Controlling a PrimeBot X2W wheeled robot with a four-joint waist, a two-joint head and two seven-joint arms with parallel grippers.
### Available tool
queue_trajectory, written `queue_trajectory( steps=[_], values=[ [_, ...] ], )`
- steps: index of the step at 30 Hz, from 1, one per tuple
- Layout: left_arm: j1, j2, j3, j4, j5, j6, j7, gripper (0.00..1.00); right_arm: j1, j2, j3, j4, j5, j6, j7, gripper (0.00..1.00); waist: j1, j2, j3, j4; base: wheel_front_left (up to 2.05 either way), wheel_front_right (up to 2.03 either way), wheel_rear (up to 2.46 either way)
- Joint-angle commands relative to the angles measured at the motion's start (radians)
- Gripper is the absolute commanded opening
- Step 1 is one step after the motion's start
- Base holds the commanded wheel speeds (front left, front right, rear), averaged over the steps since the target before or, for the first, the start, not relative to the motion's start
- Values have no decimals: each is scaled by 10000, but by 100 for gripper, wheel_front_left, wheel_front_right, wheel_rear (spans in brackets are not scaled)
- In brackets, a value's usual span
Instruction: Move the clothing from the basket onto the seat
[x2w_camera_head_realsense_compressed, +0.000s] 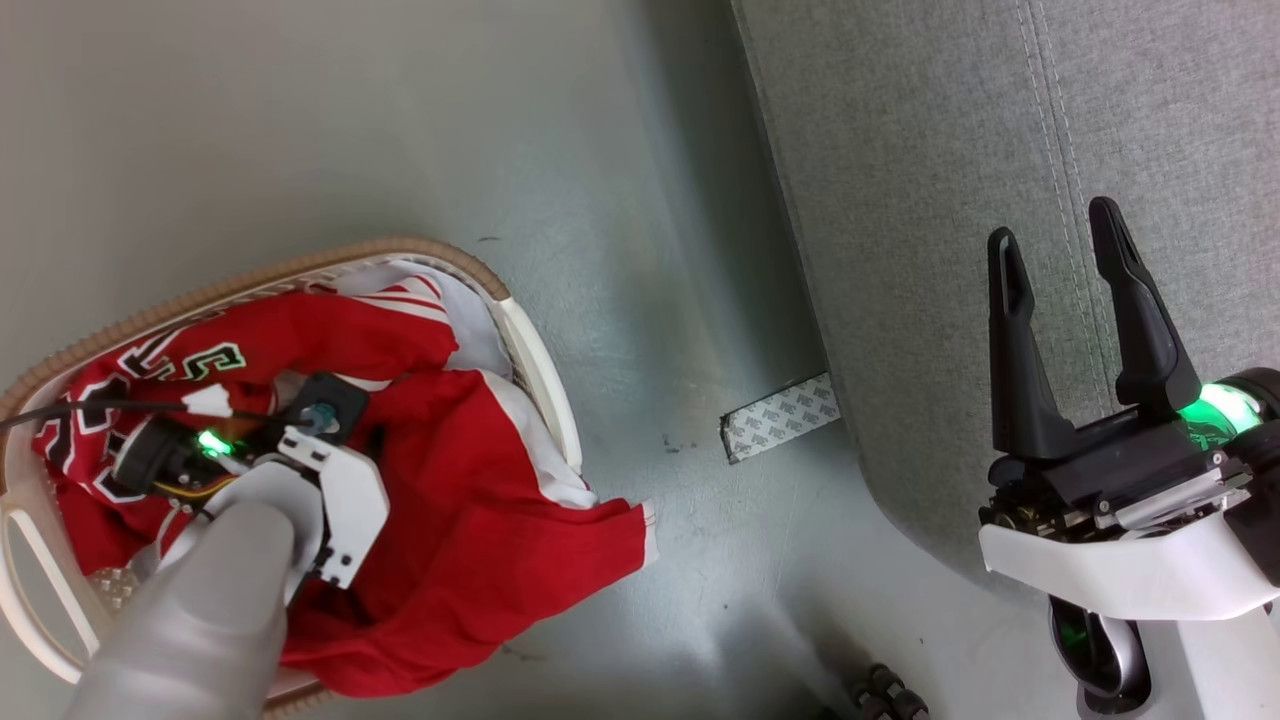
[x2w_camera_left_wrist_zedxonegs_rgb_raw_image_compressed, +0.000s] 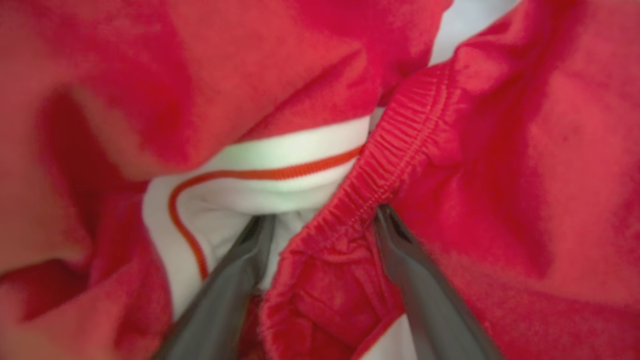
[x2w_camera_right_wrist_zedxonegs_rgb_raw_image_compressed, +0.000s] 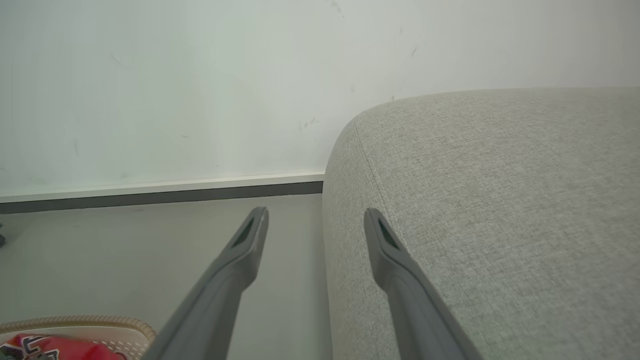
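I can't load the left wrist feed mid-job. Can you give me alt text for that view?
The left tool, open, has its two dark fingers down in the red clothing, one on each side of a gathered elastic waistband. Behind the tips lies white trim with a thin red stripe. The close-up is blurred towards its edges.

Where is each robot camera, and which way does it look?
Head view: on the head, looking down at the floor, basket, clothing and seat; pale left forearm and open right fingers show.
Left wrist view: on the left wrist, nose-deep in the clothing; open left fingers straddle a red waistband.
Right wrist view: on the right wrist, looking across the floor at the seat's corner and a wall; its fingers show.
Shared: head and right wrist views both show seat and basket.
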Motion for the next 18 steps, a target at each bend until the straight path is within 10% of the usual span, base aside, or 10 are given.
queue_trajectory(
  steps=[1,2,3,4,18],
  values=[
    [-33,-46,-36,161,-101,-50,90,95,-148,24,-17,-2,58,-21,4,100,-1,0,-19,26,0,0,0],
    [-33,-46,-36,161,-101,-50,90,95,-148,24,-17,-2,58,-21,4,100,-1,0,-19,26,0,0,0],
    [-15,-116,-72,196,-126,-79,89,31,-159,25,-32,31,41,-21,4,100,-1,0,-66,59,0,0,0],
    [12,-190,-114,203,-181,-107,29,0,-172,25,-31,58,3,-21,4,100,-1,0,-138,99,0,0,0],
    [1495,-1525,33,-198,-1783,-186,-1475,0,781,10,-385,745,-655,-21,4,100,-1,0,-3390,1330,0,0,0]
  ],
)
